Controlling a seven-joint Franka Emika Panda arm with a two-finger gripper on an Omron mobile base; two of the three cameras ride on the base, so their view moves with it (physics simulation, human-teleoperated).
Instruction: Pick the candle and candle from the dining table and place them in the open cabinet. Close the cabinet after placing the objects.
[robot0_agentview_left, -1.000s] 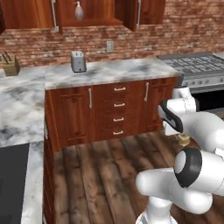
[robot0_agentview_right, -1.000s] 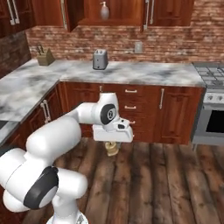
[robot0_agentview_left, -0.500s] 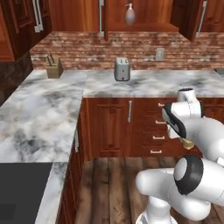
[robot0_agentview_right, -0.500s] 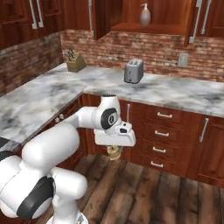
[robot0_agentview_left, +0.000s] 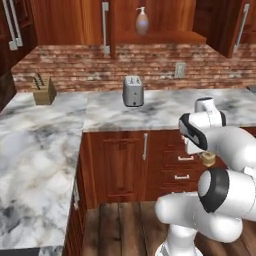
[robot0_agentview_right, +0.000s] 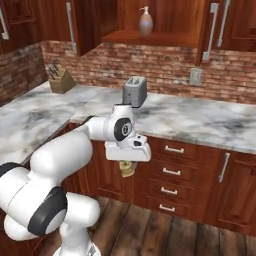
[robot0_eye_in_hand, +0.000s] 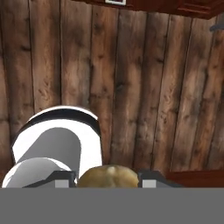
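Base has swung round over the last second: the counter run with the toaster (robot0_agentview_left: 133, 91) and knife block (robot0_agentview_left: 43, 90) has slid from far left toward centre of both base views, and the open cabinet (robot0_agentview_right: 155, 22) now sits almost dead ahead, high up. That's camera motion, not the things moving. Means transport leg is nearly done; next call is lift and reach, I'd say.

Gripper (robot0_agentview_right: 128, 169) hangs low in front of the drawer fronts (robot0_agentview_right: 170, 172), jaws clamped on the short tan candle (robot0_eye_in_hand: 109, 176); it sits between the fingertips (robot0_eye_in_hand: 148, 177) over bare floor planks (robot0_eye_in_hand: 131, 87).

Cabinet shelf already carries a soap bottle (robot0_agentview_right: 145, 21) near its middle; free shelf to either side. Open doors (robot0_agentview_right: 82, 22) flank the opening, so come in straight, not from the side. No countertop edge overhangs the hand: no need to back off before raising. Other candle isn't visible here.
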